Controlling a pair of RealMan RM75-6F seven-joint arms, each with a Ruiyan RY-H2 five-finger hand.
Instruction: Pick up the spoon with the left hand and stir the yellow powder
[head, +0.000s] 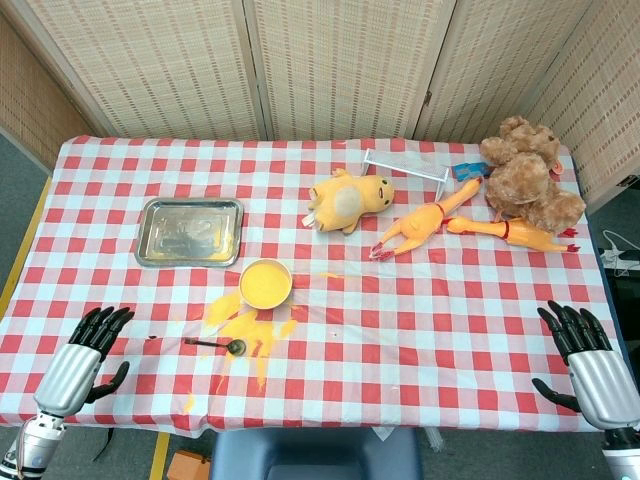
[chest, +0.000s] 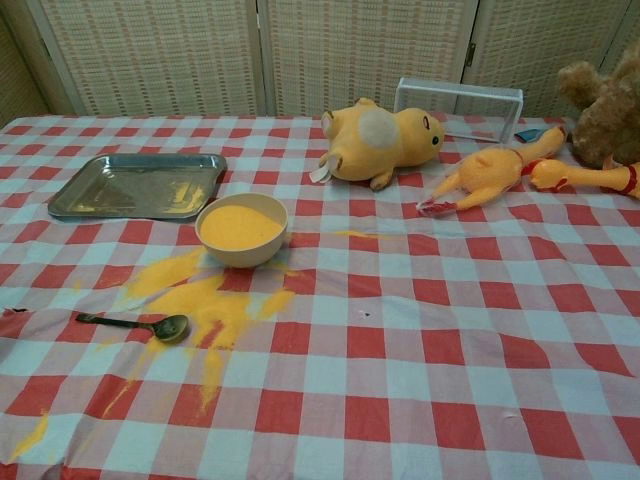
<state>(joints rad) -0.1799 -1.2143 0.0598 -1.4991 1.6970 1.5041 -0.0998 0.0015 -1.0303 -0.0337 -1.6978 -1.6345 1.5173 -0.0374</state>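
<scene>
Metal, thin and light, the spoon (chest: 140, 324) lies flat on the tabletop (head: 420, 330) amid spilled yellow powder (chest: 215, 310) before the bowl (chest: 241, 228), probably slippery, best pinched mid-handle by the left hand (head: 85, 350), which waits nearby, empty and spread.

Left hand (head: 88, 345): I see it open, hovering above the table's near edge.
Spoon (head: 215, 345): right of my left hand, apart.
Bowl of yellow powder (head: 265, 282): beyond the spoon.
Right hand (head: 590, 352): open.
</scene>
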